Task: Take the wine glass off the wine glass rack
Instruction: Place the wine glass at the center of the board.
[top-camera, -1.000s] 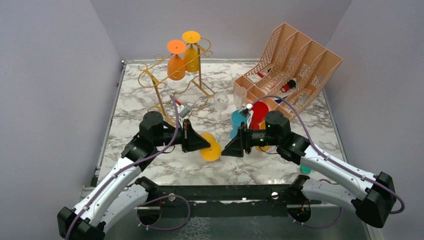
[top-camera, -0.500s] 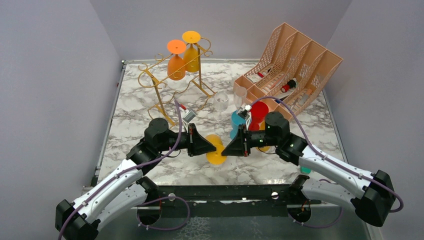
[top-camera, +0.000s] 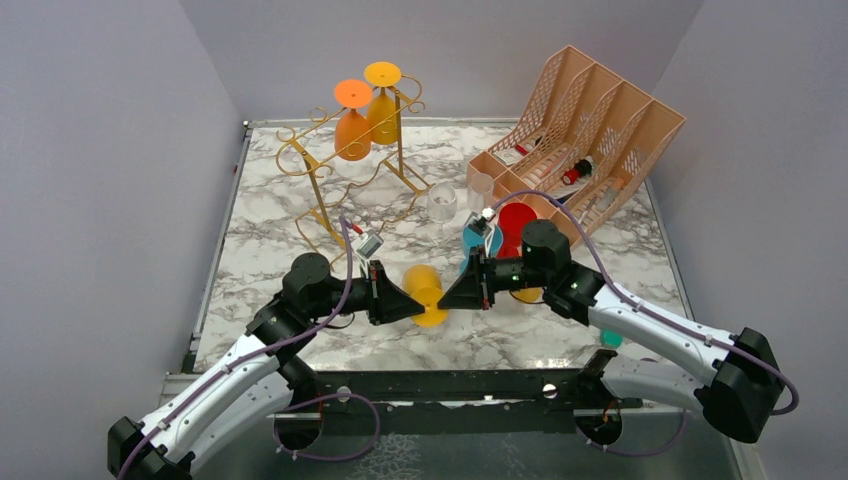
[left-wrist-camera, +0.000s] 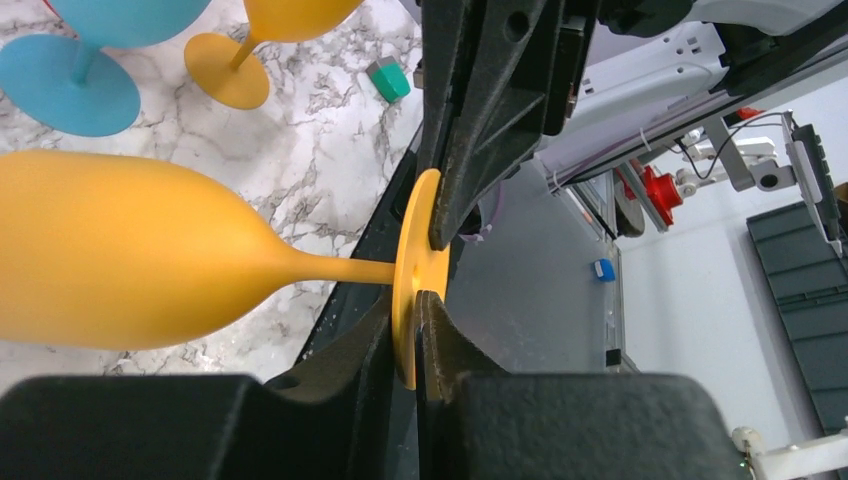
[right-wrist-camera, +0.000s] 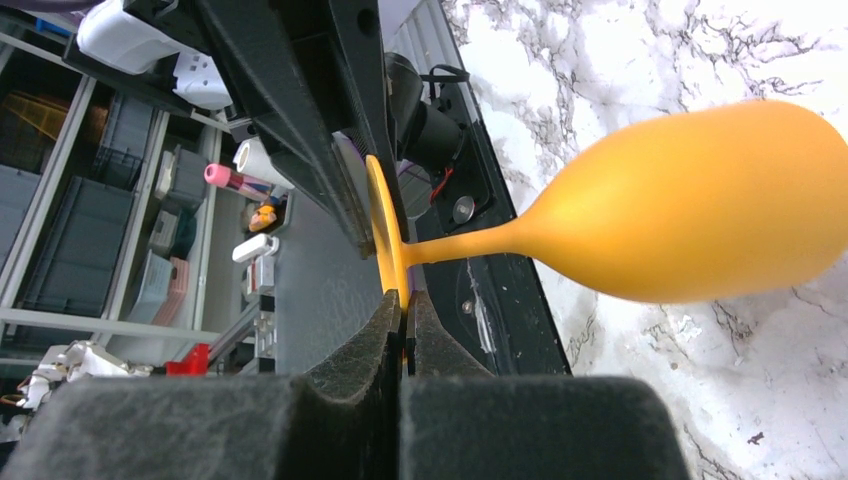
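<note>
Since a second ago the right claw (right-wrist-camera: 402, 305) has closed. Then its fingers stood apart just beside the wine glass (top-camera: 427, 292); now they are pressed together on the rim of its round foot. The left arm has swung nearer to the front edge, while the glass has barely shifted.

The glass is opaque yellow-orange, with an egg-shaped bowl, a thin stem and a flat disc foot. It lies on its side over the marble counter (top-camera: 270, 240), near the front middle, with its foot toward the near edge. It is off the rack (top-camera: 322, 195) and well apart from it.

The left claw (left-wrist-camera: 405, 310) meets the foot from the opposite side. Its fingers sit close on either side of the rim, but I cannot tell whether they press it or have slackened.

The rack is a thin gold wire frame at the far left. An orange glass (top-camera: 352, 125) and a yellow glass (top-camera: 382, 105) hang in it, foot up.

Behind the right claw stand a teal glass (top-camera: 472, 245) and a red glass (top-camera: 515, 225), and two clear glasses (top-camera: 442, 203) stand a little farther back. A peach lattice file organizer (top-camera: 590, 130) fills the far right corner.
</note>
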